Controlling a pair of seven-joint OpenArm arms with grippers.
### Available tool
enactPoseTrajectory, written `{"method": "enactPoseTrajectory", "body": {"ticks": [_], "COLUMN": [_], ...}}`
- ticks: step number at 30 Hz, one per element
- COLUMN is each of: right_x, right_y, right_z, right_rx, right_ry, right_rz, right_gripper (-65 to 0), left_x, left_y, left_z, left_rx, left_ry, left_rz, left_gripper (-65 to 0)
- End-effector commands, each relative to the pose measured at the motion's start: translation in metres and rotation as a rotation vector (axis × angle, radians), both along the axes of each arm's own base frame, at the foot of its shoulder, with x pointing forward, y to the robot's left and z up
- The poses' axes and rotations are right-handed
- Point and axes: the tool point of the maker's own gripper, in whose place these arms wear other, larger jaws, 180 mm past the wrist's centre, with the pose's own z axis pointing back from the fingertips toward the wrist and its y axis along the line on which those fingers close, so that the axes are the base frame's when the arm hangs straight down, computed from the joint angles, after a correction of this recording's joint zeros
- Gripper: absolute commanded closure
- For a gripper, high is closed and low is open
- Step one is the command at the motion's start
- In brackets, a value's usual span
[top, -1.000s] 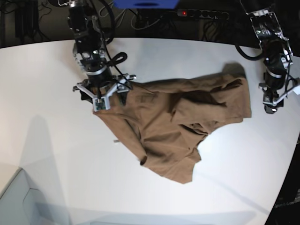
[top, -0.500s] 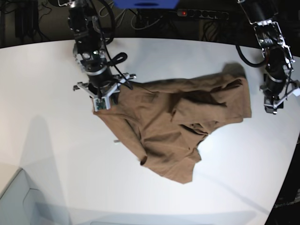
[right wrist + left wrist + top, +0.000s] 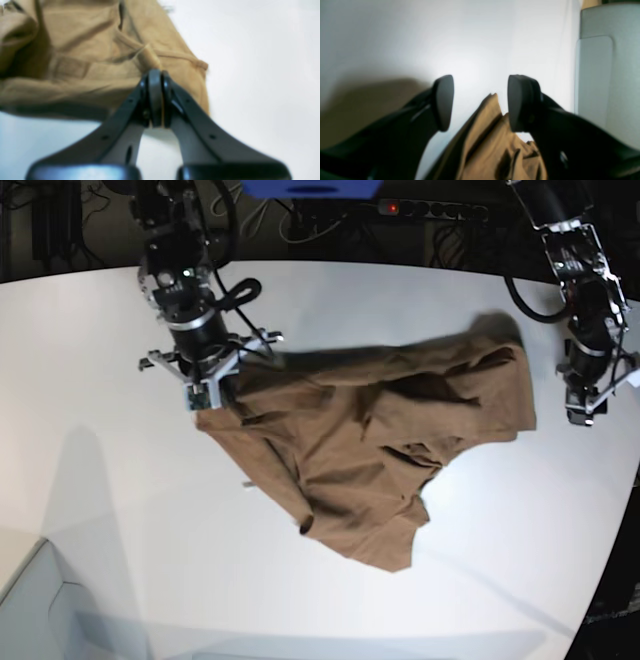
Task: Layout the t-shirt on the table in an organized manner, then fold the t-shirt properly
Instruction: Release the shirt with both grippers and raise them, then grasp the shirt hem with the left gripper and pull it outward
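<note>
Tan-brown cotton, the t-shirt (image 3: 370, 450) lies crumpled on the white table (image 3: 100, 510), spread across the middle and the base view's right half of the tabletop. Its long axis runs roughly side to side in that view, tilting slightly so the end on the view's right sits a little nearer the far edge. One lobe hangs toward the near side, ending in a rounded corner below the middle of the heap. Folds and dark creases cross the centre, so which end is collar and which is hem cannot be told.

The right gripper (image 3: 207, 385), on the base view's left, has its black fingers pressed together on a pinch of the shirt's edge; in the right wrist view the right gripper (image 3: 155, 82) clamps a small ridge of cloth (image 3: 100, 50) between closed pads, and the fabric fans away from it toward the top left of that view. The cloth near this grip is drawn up into a taut peak.

The left gripper (image 3: 585, 408), on the base view's right, hangs just beside the shirt's right-hand edge without touching it. In the left wrist view its two dark pads (image 3: 443, 102) stand wide apart, with bare table and a tip of tan fabric (image 3: 492, 140) showing between and below them.
</note>
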Motion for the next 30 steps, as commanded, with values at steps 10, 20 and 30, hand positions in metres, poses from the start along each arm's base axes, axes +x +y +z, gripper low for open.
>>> {"method": "enactPoseTrajectory", "body": {"ticks": [10,20,30], "right_x": [-0.041,-0.049,-0.050], "right_y": [-0.026,-0.028,-0.028], "right_z": [-0.003,-0.010,-0.011], "right_rx": [-0.008,-0.010,-0.010], "right_ry": [0.032,0.063,0.066], "right_rz": [-0.072,-0.076,-0.076], "right_gripper": [0.0,0.0,0.0], "left_x": [0.033,0.036,0.036], "left_y": [-0.039,-0.128,-0.145], "left_z": [0.054,0.055,0.019], "left_rx": [0.046,0.403,0.348], "left_ry": [-0.130,-0.022,0.050], "left_rz": [-0.131,-0.484,-0.504], "left_gripper": [-33.5,-38.5,-40.9]}}
